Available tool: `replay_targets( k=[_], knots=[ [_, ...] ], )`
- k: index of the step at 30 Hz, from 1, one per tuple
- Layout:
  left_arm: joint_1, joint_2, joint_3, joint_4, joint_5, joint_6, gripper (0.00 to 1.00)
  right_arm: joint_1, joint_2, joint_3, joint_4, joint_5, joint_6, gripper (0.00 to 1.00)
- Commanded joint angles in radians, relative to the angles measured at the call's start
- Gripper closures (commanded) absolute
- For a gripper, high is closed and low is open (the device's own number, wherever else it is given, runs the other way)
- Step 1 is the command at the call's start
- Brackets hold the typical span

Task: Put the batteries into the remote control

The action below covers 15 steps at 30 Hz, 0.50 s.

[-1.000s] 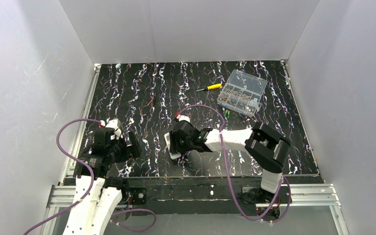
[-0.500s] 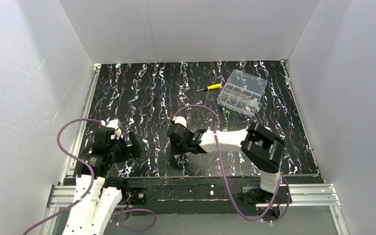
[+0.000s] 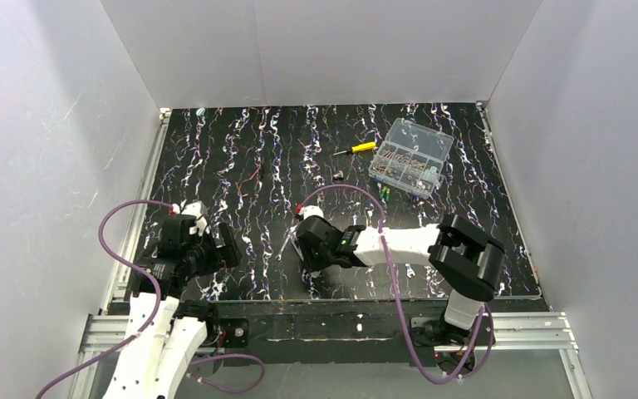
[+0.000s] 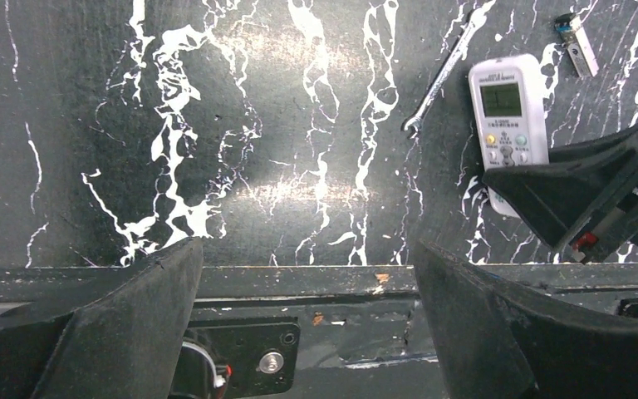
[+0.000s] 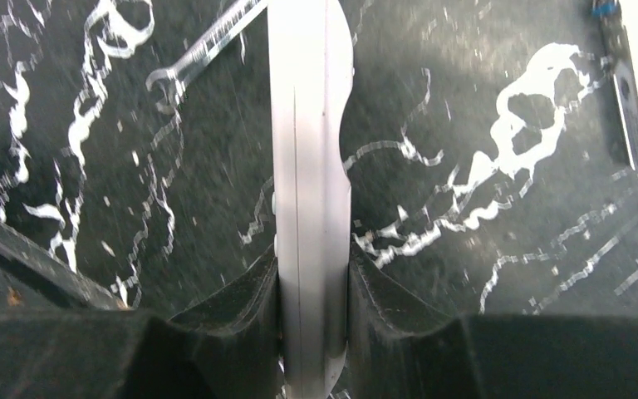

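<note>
Remote control (image 5: 311,166) sits clamped between the right jaws, seen edge-on; small wrench (image 5: 203,48) lies on the table (image 5: 465,100) just beside them; left jaws stand wide apart, holding nothing; batteries (image 3: 385,194) lie well beyond the right jaws.

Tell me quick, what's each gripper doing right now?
Left gripper: open, holding nothing.
Right gripper: closed on the remote control.

Wrench (image 4: 443,71) beside remote control (image 4: 505,116), open mat (image 4: 257,166) further left
</note>
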State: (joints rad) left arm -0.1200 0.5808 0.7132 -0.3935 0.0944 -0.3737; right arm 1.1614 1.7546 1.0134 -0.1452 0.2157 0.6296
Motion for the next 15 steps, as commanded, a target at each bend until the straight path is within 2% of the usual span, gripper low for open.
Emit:
replay_targets(
  k=[1, 5, 8, 15],
  knots=[
    [0.0, 0.019, 0.022, -0.04, 0.065, -0.081, 0.01, 0.007, -0.125, -0.058, -0.009, -0.062, -0.119, 0.99],
    [0.0, 0.038, 0.067, 0.038, 0.158, -0.27, 0.06, 0.007, -0.228, -0.087, -0.005, -0.157, -0.198, 0.99],
    [0.0, 0.05, 0.09, 0.088, 0.149, -0.479, 0.07, 0.01, -0.312, -0.118, 0.009, -0.192, -0.213, 0.99],
    [-0.005, 0.108, 0.09, 0.169, 0.144, -0.945, 0.11, 0.037, -0.445, -0.122, -0.005, -0.107, -0.349, 0.99]
  ],
)
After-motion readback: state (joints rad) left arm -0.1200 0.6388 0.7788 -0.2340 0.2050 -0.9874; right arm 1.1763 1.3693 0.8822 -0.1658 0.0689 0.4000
